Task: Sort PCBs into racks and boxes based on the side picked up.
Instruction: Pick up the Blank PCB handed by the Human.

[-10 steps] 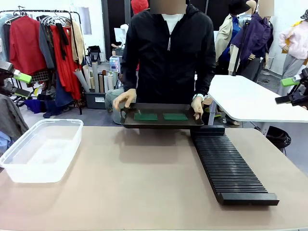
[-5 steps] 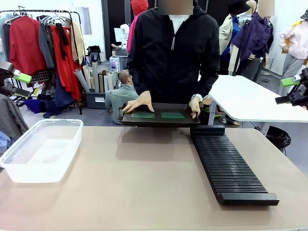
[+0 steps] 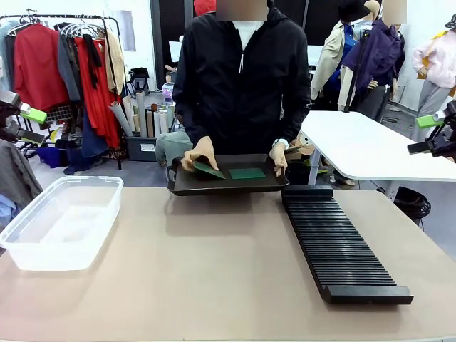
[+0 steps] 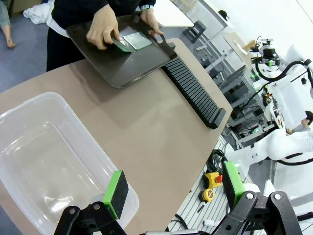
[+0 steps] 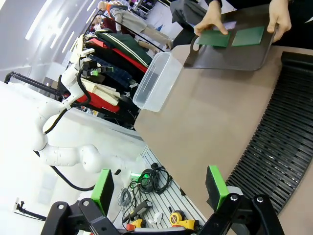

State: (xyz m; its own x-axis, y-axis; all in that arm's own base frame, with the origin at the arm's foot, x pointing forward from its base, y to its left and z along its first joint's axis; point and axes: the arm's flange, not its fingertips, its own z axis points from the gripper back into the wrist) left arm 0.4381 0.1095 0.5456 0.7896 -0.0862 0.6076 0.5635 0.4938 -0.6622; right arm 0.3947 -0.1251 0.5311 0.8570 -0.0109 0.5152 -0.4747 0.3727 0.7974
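Sorting proper is judged not yet begun; the boards are at the stage of being offered. A dark tray (image 3: 228, 187) is held at the far edge of the table (image 3: 214, 285) by a person, one hand (image 3: 278, 157) clasping its rim on the rack side and the other hand (image 3: 199, 152) laid inside it. Two PCBs are carried in the tray. The tilted PCB (image 3: 208, 169) is propped on one edge under the fingers of the hand inside, and the flat PCB (image 3: 247, 173) lies just beside it, toward the clasping hand. Whether the flat one's upper face is plain or speckled cannot be settled, since it looks green from the front and paler from the left wrist. The rack (image 3: 338, 249) is set just beside the tray and runs from it toward the robot, with no board seen in its slots. The box (image 3: 43, 260) stands well apart from the tray on the opposite side, with nothing in it. The left gripper (image 4: 174, 188) and the right gripper (image 5: 160, 188) are placed well apart from the tray, each with fingers spread wide and nothing between them. For the next move, the upturned face must be read, the tray reached by one arm, and the thin board pinched squarely at a free edge.
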